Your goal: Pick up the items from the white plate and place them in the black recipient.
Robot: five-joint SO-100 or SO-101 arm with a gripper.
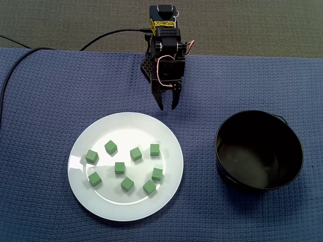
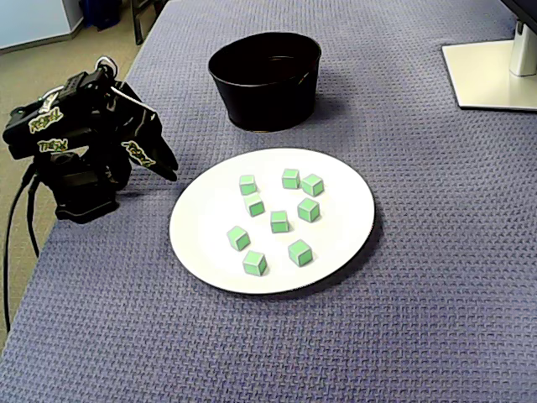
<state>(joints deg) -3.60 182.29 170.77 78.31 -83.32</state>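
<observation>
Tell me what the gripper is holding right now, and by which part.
Nothing. The gripper hangs empty, clear of the white plate, and all nine green cubes lie loose on that plate.

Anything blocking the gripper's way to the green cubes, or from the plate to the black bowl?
Nothing visible. The gripper sits just beyond the rim of the white plate, with only bare blue cloth between. The green cubes lie spaced apart, and only cloth separates plate from black bowl.
</observation>
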